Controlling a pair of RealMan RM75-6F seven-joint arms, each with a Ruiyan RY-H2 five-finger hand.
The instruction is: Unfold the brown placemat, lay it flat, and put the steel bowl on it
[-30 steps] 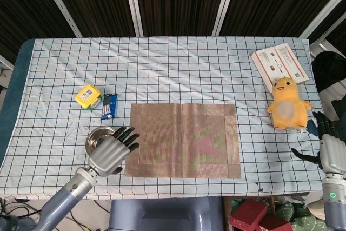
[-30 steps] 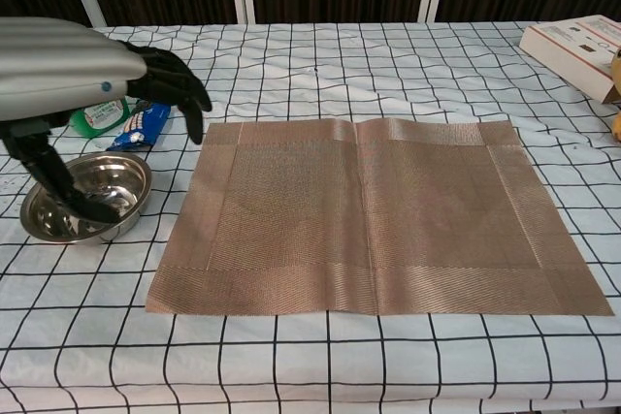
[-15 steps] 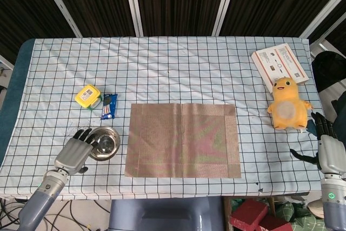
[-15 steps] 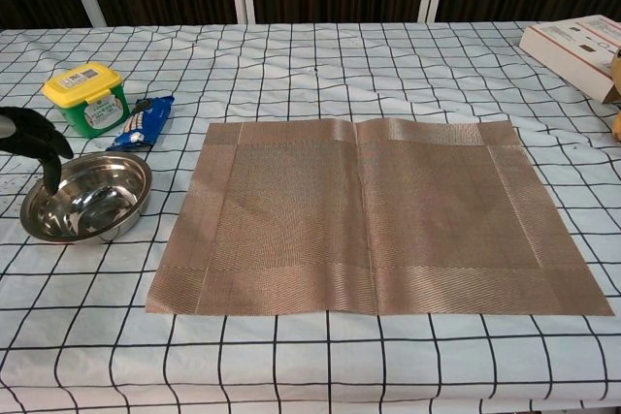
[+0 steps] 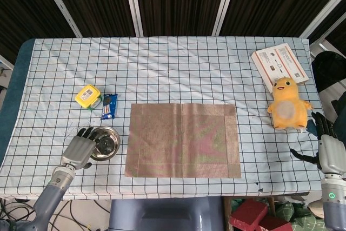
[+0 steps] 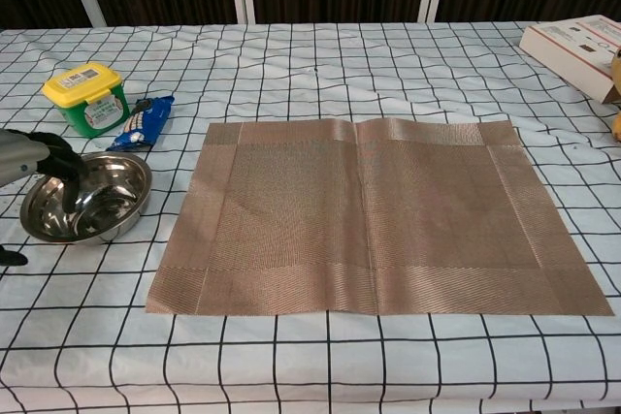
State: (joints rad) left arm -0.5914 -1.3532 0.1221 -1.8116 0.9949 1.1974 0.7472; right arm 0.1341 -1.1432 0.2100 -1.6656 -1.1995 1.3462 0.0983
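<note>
Brown placemat (image 5: 182, 140) lies unfolded and flat at mid table, near the front edge, w/ a faint crease running front-to-back through its middle. Checked tablecloth (image 5: 162, 68) covers most of the top.

Steel bowl (image 5: 104, 143) sits upright on the cloth at 9 o'clock from the mat, just beside its left edge, not on it. Bowl looks empty in the chest view (image 6: 87, 209).

Left hand (image 5: 79, 151) is at the bowl's 9 o'clock side, palm down. Its dark fingertips (image 6: 60, 164) reach over the rim and dip inside the bowl; the thumb tip shows low on the cloth outside the bowl. Whether it actually grips the rim – can't tell; bowl rests on the table.

Right hand (image 5: 326, 145) is far off at 3 o'clock from the mat, at the table's right edge, fingers spread apart, holding nothing.

Other stuff: yellow-lidded tub (image 5: 88, 96) and blue snack packet (image 5: 109, 106) side by side at 12 o'clock from the bowl. Yellow plush toy (image 5: 288, 105) near the right edge, at 2 o'clock from the mat, w/ a white box (image 5: 280, 65) just behind it.
</note>
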